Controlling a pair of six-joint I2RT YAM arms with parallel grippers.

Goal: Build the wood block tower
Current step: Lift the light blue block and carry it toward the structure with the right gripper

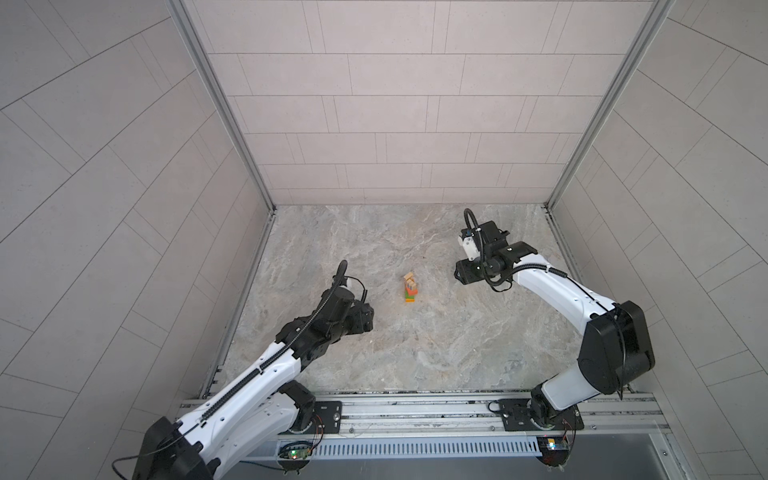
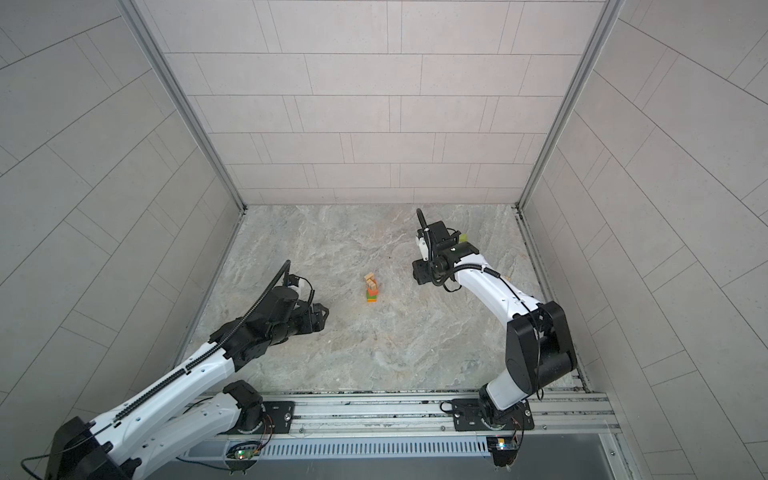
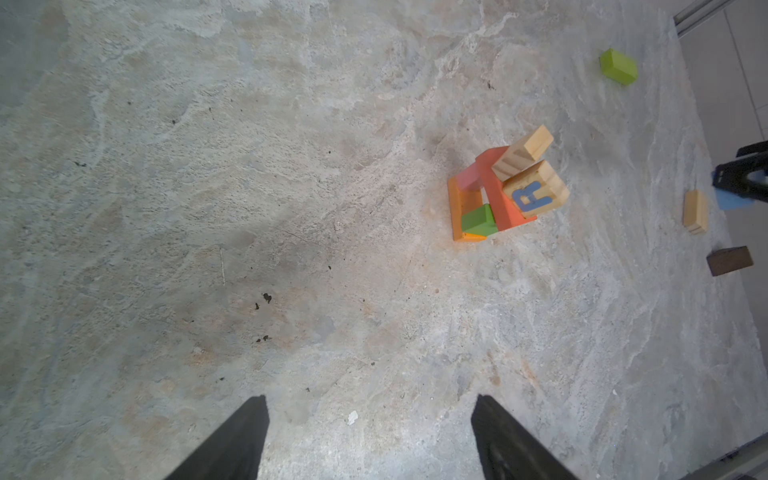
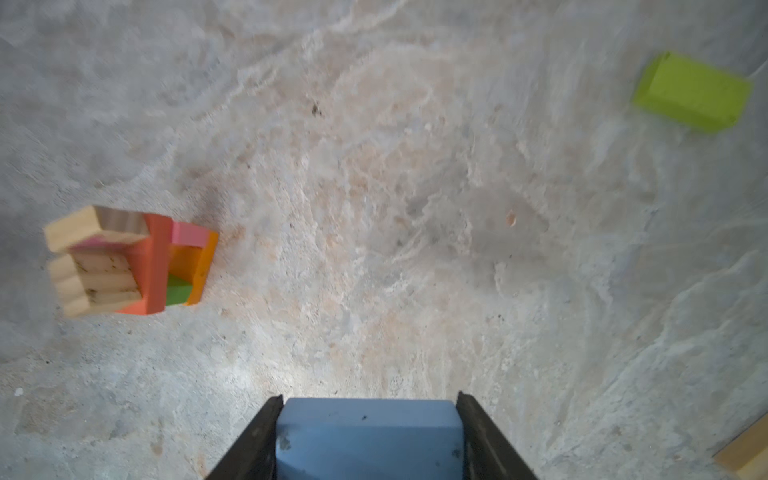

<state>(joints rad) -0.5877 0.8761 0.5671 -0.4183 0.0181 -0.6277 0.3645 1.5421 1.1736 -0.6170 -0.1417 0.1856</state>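
The left claw hangs released over bare surface, jaws apart with nothing between them, left of the tower. The tower stands near the middle of the surface, between the 2 arms. It has an orange base carrying a pink piece and a green piece, with a red-orange slab across those. On top sit 2 tan pieces: 1 is a lettered cube showing a blue R, the other is set askew beside it. It looks easy to topple, so I would approach it only from above. To its right, the right claw is clenched on a blue block, jaws flat against 2 opposite faces. That hold seems sound, since the blocks look light, stiff and smooth-painted, likely to slip from a corner grip. Near the right arm a lime block, a tan block and a dark brown block lie loose, well apart from the tower.
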